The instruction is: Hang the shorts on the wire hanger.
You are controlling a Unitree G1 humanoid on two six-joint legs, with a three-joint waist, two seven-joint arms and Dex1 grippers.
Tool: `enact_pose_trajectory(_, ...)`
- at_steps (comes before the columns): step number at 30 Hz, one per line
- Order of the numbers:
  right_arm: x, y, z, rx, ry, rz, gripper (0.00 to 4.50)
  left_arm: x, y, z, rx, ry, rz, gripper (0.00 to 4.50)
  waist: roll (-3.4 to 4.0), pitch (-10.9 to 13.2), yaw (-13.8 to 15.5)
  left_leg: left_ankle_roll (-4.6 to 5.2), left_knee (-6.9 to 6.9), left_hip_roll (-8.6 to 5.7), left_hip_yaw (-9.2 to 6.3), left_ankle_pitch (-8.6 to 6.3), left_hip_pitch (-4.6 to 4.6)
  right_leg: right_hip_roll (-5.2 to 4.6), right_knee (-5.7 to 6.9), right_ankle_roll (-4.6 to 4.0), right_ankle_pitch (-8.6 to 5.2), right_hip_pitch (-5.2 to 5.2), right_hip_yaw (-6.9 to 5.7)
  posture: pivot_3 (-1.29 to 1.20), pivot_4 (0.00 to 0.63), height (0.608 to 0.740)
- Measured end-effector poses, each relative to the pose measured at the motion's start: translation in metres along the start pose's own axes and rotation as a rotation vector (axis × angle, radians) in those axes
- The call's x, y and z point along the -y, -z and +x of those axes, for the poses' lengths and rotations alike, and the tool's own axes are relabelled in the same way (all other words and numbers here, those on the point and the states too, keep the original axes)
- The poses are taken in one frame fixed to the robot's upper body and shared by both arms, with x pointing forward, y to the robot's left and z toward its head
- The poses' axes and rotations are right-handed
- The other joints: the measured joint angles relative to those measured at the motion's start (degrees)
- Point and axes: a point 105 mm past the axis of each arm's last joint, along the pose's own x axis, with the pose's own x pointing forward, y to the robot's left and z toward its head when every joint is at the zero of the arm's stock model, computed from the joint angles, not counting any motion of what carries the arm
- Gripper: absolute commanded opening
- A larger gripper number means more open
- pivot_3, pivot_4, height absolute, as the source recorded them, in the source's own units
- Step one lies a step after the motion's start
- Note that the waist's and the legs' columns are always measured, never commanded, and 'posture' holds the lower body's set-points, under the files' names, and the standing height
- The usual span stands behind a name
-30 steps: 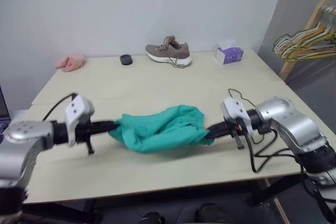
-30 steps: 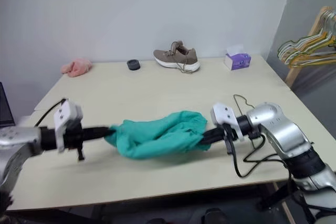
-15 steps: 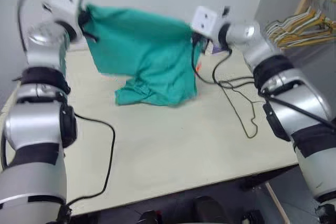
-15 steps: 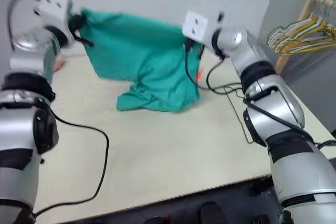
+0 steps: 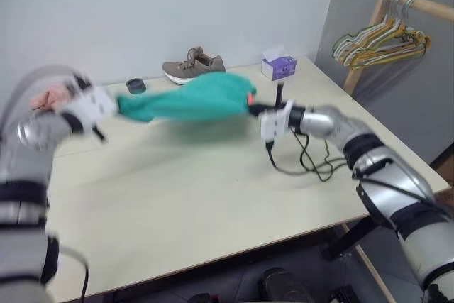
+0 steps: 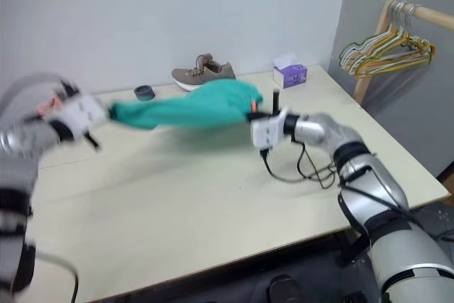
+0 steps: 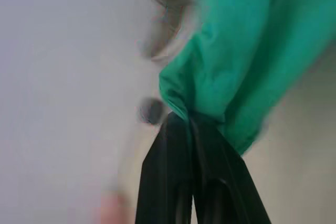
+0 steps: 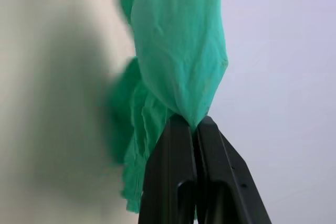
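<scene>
The teal-green shorts (image 5: 188, 101) hang stretched out level above the table, pulled taut between both grippers. My left gripper (image 5: 117, 106) is shut on one end; in the left wrist view its fingertips (image 7: 178, 129) pinch a gathered fold of the shorts (image 7: 241, 51). My right gripper (image 5: 252, 110) is shut on the other end, beside a small orange tag; in the right wrist view the shorts (image 8: 178, 51) rise from between its closed fingers. The thin wire hanger (image 5: 323, 169) lies flat on the table under my right forearm, tangled in view with a black cable.
On the far side of the table (image 5: 213, 211) sit a brown shoe (image 5: 191, 67), a purple tissue box (image 5: 278, 67), a small black round object (image 5: 135, 86) and a pink cloth (image 5: 48, 96). A wooden rail with bunched hangers (image 5: 383, 33) stands beyond the table's right end.
A second ago the shorts lay bunched low over the table between the grippers. They were flung up high and spread, and have now come down stretched level. The camera has turned right.
</scene>
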Motion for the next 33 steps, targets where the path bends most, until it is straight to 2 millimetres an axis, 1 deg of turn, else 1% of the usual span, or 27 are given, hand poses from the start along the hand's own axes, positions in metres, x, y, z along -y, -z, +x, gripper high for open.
enact_pose_trajectory(1, -0.022, -0.005, -0.003, 0.034, -0.064, 0.013, 0.05, 0.034, 0.013, -0.009, -0.031, 0.117, -0.069, 0.0, -0.01, 0.0, 0.01, 0.0, -0.02, 0.04, -0.02, 0.0, -0.03, 0.04, 0.02, -0.02, 0.0, -0.07, 0.02, -0.12, 0.0, 0.74)
enact_pose_trajectory(2, -0.035, -0.007, -0.006, 0.048, -0.107, 0.025, 0.05, 0.056, 0.02, -0.016, -0.054, 0.193, -0.121, 0.0, -0.03, 0.0, 0.22, 0.0, -0.01, 0.06, -0.05, 0.0, -0.05, 0.06, 0.02, -0.05, -0.02, -0.06, -0.03, -0.12, 0.0, 0.74)
enact_pose_trajectory(3, -0.046, -0.012, -0.008, 0.074, -0.158, 0.028, 0.05, 0.074, 0.025, -0.028, -0.081, 0.268, -0.166, 0.0, -0.09, -0.03, 0.33, 0.0, -0.03, 0.11, -0.11, 0.0, -0.14, 0.08, 0.0, -0.06, -0.03, -0.14, -0.07, -0.12, 0.0, 0.74)
enact_pose_trajectory(4, -0.055, -0.018, -0.012, 0.105, -0.203, 0.028, 0.05, 0.088, 0.028, -0.042, -0.108, 0.341, -0.2, 0.0, -0.17, -0.08, 0.39, 0.0, -0.04, 0.16, -0.13, -0.01, -0.15, 0.12, -0.03, -0.08, -0.04, -0.12, -0.1, -0.12, 0.0, 0.74)
enact_pose_trajectory(5, -0.066, -0.022, -0.019, 0.126, -0.262, 0.031, 0.05, 0.099, 0.028, -0.056, -0.129, 0.41, -0.23, 0.0, -0.24, -0.13, 0.64, 0.0, -0.05, 0.19, -0.17, -0.02, -0.07, 0.15, -0.09, -0.11, -0.07, 0.04, -0.18, -0.12, 0.0, 0.74)
enact_pose_trajectory(7, -0.083, -0.028, -0.032, 0.147, -0.356, 0.049, 0.05, 0.111, 0.024, -0.075, -0.147, 0.51, -0.262, 0.0, -0.22, -0.12, 1.65, 0.0, -0.03, 0.16, -0.18, -0.04, 0.14, 0.14, -0.19, -0.12, -0.12, 0.34, -0.21, -0.13, 0.0, 0.74)
enact_pose_trajectory(10, -0.102, -0.039, -0.049, 0.167, -0.487, 0.1, 0.05, 0.129, 0.017, -0.094, -0.16, 0.626, -0.294, 0.0, -0.21, -0.13, 3.25, 0.0, -0.01, 0.16, -0.17, -0.04, 0.51, 0.14, -0.29, -0.04, -0.36, 0.76, -0.21, -0.13, 0.0, 0.74)
enact_pose_trajectory(12, -0.11, -0.042, -0.06, 0.158, -0.557, 0.151, 0.05, 0.142, 0.013, -0.1, -0.162, 0.692, -0.33, 0.0, -0.21, -0.12, 4.35, -0.01, -0.04, 0.17, -0.19, -0.05, 1.04, 0.13, -0.42, -0.2, -0.46, 1.35, -0.26, -0.14, 0.0, 0.74)
enact_pose_trajectory(13, -0.113, -0.044, -0.064, 0.153, -0.583, 0.172, 0.05, 0.144, 0.011, -0.101, -0.161, 0.707, -0.337, 0.0, -0.22, -0.12, 4.96, -0.03, -0.05, 0.2, -0.22, -0.08, 1.2, 0.14, -0.49, -0.53, -0.65, 1.55, -0.3, -0.14, 0.0, 0.74)
enact_pose_trajectory(17, -0.12, -0.055, -0.082, 0.137, -0.67, 0.271, 0.05, 0.149, 0.0, -0.105, -0.147, 0.748, -0.362, 0.0, -0.25, -0.15, 6.61, -0.09, -0.05, 0.2, -0.27, -0.11, 1.21, 0.14, -0.63, -0.51, -0.63, 1.6, -0.36, -0.14, 0.0, 0.74)
enact_pose_trajectory(21, -0.126, -0.066, -0.095, 0.123, -0.75, 0.346, 0.05, 0.159, -0.008, -0.111, -0.141, 0.81, -0.386, 0.0, -0.25, -0.15, 6.69, -0.15, -0.06, 0.22, -0.27, -0.16, 1.16, 0.14, -0.72, -0.31, -0.52, 1.59, -0.39, -0.14, 0.0, 0.74)
enact_pose_trajectory(24, -0.125, -0.072, -0.102, 0.111, -0.785, 0.379, 0.05, 0.163, -0.013, -0.113, -0.132, 0.843, -0.382, 0.0, -0.25, -0.15, 6.66, -0.18, -0.07, 0.24, -0.28, -0.18, 1.14, 0.15, -0.77, -0.29, -0.51, 1.59, -0.43, -0.15, 0.0, 0.74)
enact_pose_trajectory(29, -0.128, -0.081, -0.105, 0.114, -0.834, 0.418, 0.05, 0.165, -0.019, -0.115, -0.122, 0.871, -0.379, 0.0, -0.24, -0.15, 6.63, -0.22, -0.09, 0.28, -0.29, -0.2, 1.12, 0.18, -0.9, -0.31, -0.52, 1.6, -0.46, -0.14, 0.0, 0.74)
enact_pose_trajectory(33, -0.126, -0.089, -0.105, 0.128, -0.854, 0.46, 0.05, 0.169, -0.025, -0.12, -0.106, 0.908, -0.391, 0.0, -0.25, -0.15, 6.63, -0.25, -0.09, 0.29, -0.28, -0.28, 1.06, 0.18, -1.06, -0.22, -0.48, 1.59, -0.46, -0.14, 0.0, 0.74)
